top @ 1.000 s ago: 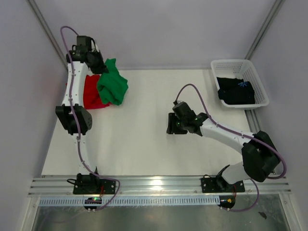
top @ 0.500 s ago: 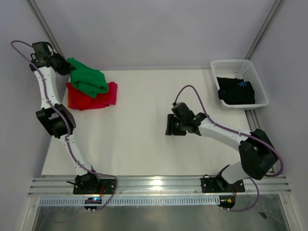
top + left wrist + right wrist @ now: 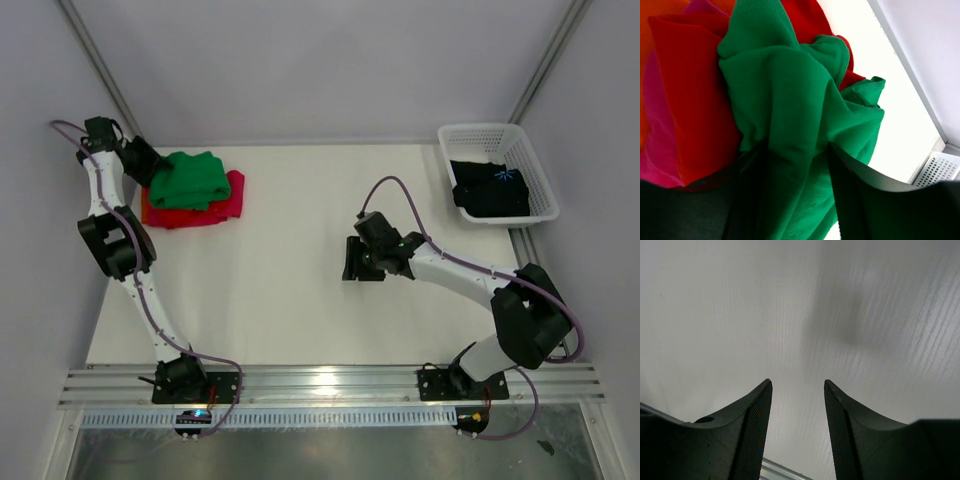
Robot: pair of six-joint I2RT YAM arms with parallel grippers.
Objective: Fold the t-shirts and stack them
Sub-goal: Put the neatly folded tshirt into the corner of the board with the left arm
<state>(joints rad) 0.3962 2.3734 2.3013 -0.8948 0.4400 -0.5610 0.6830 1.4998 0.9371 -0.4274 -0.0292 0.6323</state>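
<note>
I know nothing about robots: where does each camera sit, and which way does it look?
Top: high behind, looking down at the table, left arm and right arm showing.
Left wrist: on the left gripper, facing the green shirt; its fingers show.
Right wrist: on the right gripper, facing the table; its fingers show.
Shared: the green shirt, top and left wrist.

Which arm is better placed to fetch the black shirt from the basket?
Right. The right gripper is open and empty, nearer the basket; the left gripper is at the green shirt, far across.
</note>
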